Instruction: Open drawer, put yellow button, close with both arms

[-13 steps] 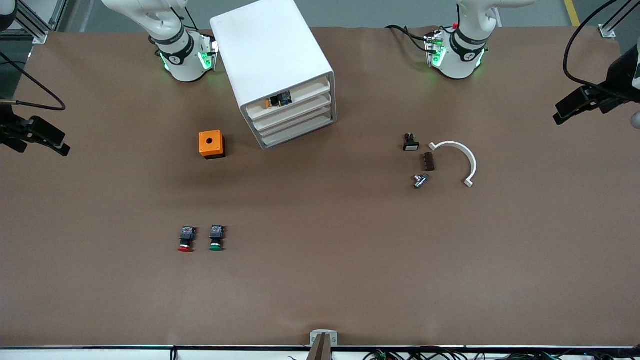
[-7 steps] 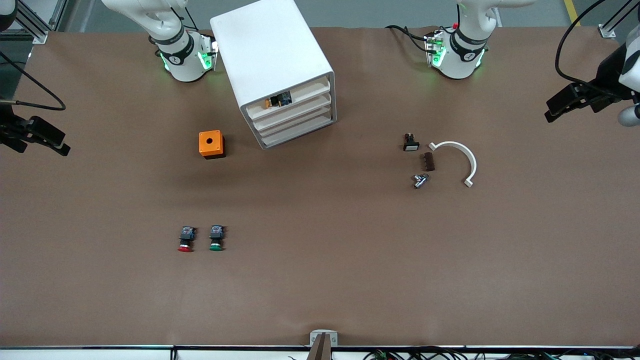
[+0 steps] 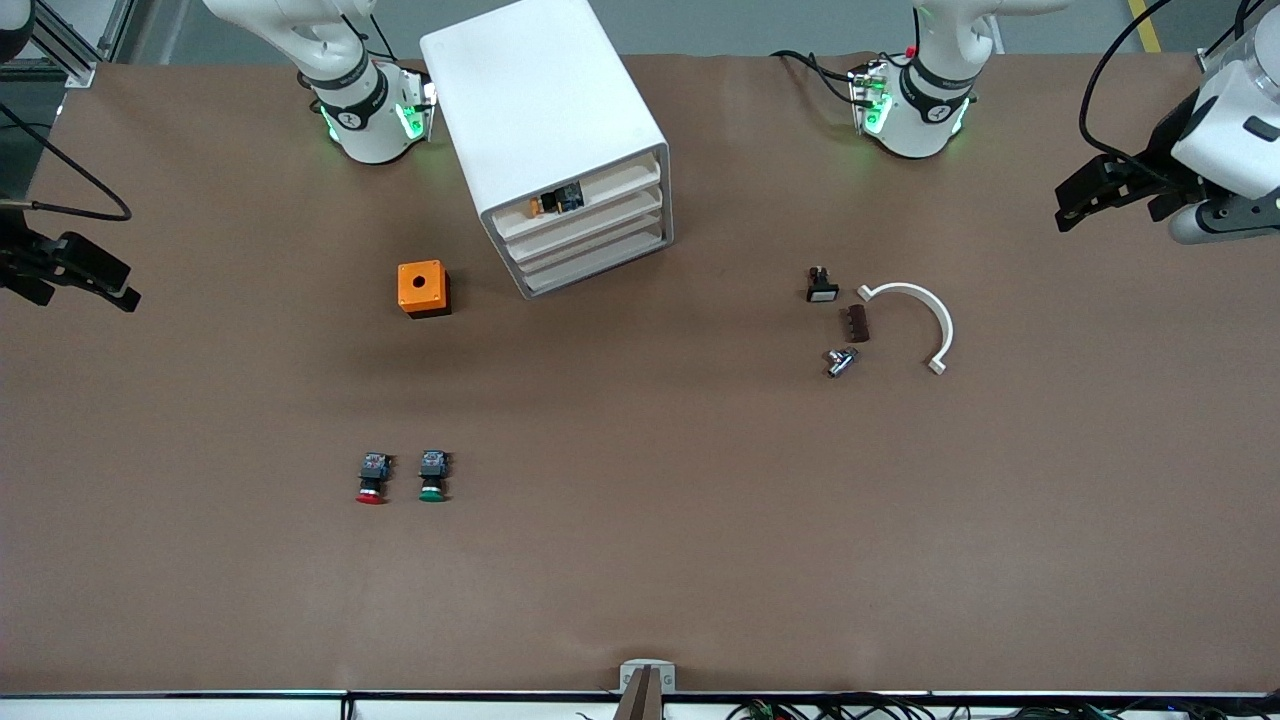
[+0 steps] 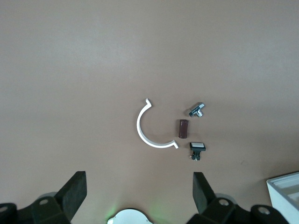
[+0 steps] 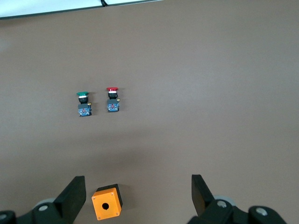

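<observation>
The white cabinet (image 3: 545, 120) stands between the arm bases, and its top drawer (image 3: 600, 192) sits flush with the two lower drawers. The yellow button (image 3: 546, 204) lies in the top drawer, near the end toward the right arm. My left gripper (image 3: 1072, 202) is open and empty in the air over the table's left-arm end; in the left wrist view (image 4: 139, 193) nothing is between its fingers. My right gripper (image 3: 118, 285) is open and empty over the table's right-arm end; in the right wrist view (image 5: 136, 196) it is high above the orange cube.
An orange cube with a hole (image 3: 422, 288) (image 5: 107, 202) sits beside the cabinet. Red-capped (image 3: 371, 478) and green-capped (image 3: 432, 476) switches lie nearer the camera. A white arc (image 3: 925, 315), a brown piece (image 3: 857, 323), a metal part (image 3: 840, 361) and a black switch (image 3: 821, 286) lie toward the left arm's end.
My left arm has swung in from the table's end toward the cabinet, with its gripper open. The right arm, drawer and button have not moved.
</observation>
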You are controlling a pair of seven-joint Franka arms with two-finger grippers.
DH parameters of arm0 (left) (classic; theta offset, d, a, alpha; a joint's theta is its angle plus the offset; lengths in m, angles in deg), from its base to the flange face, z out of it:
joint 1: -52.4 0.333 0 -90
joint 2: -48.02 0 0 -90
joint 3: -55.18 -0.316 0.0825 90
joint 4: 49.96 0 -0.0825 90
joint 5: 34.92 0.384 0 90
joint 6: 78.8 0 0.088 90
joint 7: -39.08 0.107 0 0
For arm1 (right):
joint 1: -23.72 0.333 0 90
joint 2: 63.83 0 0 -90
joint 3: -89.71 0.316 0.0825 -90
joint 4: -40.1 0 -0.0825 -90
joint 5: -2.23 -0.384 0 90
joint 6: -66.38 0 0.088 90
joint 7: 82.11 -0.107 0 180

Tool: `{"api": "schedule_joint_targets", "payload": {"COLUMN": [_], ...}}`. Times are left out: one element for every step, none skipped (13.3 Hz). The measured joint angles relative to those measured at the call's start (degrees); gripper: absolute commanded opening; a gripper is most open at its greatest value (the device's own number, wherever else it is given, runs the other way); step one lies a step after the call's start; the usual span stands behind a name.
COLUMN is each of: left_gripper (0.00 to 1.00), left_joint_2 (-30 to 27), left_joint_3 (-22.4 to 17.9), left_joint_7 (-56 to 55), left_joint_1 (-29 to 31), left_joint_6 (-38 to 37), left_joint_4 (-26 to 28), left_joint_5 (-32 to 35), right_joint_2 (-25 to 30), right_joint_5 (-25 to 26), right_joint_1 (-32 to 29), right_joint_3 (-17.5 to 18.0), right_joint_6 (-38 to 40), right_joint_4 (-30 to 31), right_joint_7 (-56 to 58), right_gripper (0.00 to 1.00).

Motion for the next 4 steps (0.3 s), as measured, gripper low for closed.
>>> {"api": "schedule_joint_targets", "payload": {"left_gripper": [1.00, 1.00, 1.00, 1.00], "left_joint_2": [-0.38, -0.62, -0.70, -0.71], "left_joint_3": [0.00, -0.01, -0.01, -0.03], "left_joint_7": [0.30, 0.46, 0.50, 0.51], "left_joint_1": [0.00, 0.01, 0.02, 0.05], "left_joint_6": [0.08, 0.11, 0.13, 0.19], "left_joint_4": [0.44, 0.61, 0.63, 0.63], "left_joint_5": [0.00, 0.00, 0.00, 0.00], "right_joint_2": [0.00, 0.00, 0.00, 0.00], "right_joint_5": [0.00, 0.00, 0.00, 0.00], "right_joint_1": [-0.01, -0.01, -0.01, -0.02], "right_joint_3": [0.00, 0.00, 0.00, -0.01], "right_joint_6": [0.00, 0.00, 0.00, 0.00], "right_joint_4": [0.00, 0.00, 0.00, 0.00], "right_joint_7": [0.00, 0.00, 0.00, 0.00], "right_gripper": [1.00, 1.00, 1.00, 1.00]}}
